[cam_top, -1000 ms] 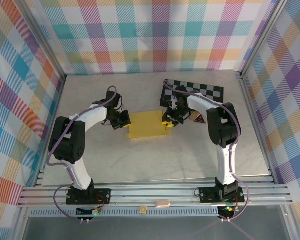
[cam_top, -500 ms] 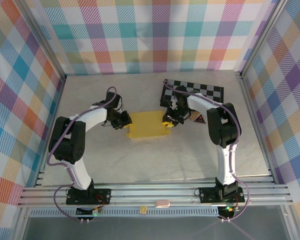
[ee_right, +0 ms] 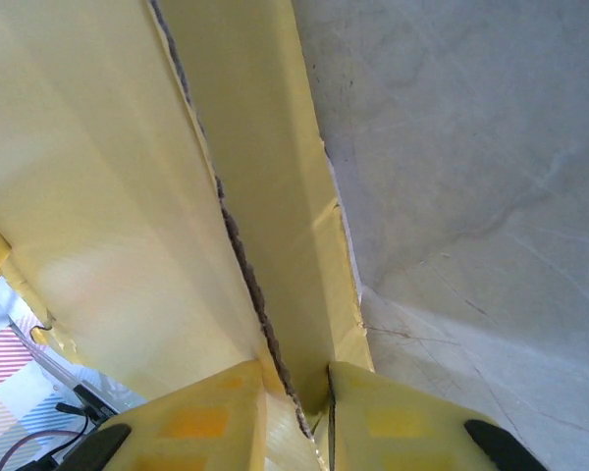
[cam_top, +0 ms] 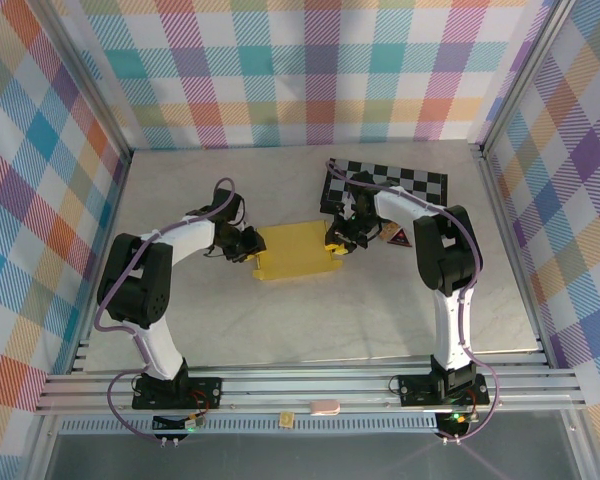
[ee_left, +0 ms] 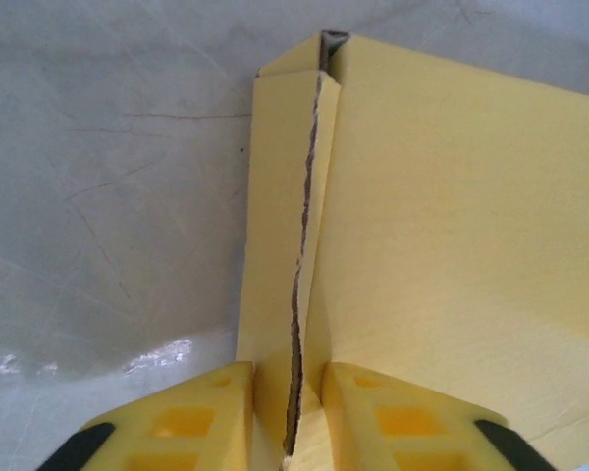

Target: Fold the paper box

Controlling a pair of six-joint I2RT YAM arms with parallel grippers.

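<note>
Left tool (ee_left: pixel 287 378) now looser astride a wall of the paper box (ee_left: pixel 452 245), grip unclear; right tool (ee_right: pixel 296 373) tight on opposite wall.

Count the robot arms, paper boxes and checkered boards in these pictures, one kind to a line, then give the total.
Robot arms: 2, the left arm and the right arm
Yellow paper box: 1
Checkered board: 1
Total: 4
</note>
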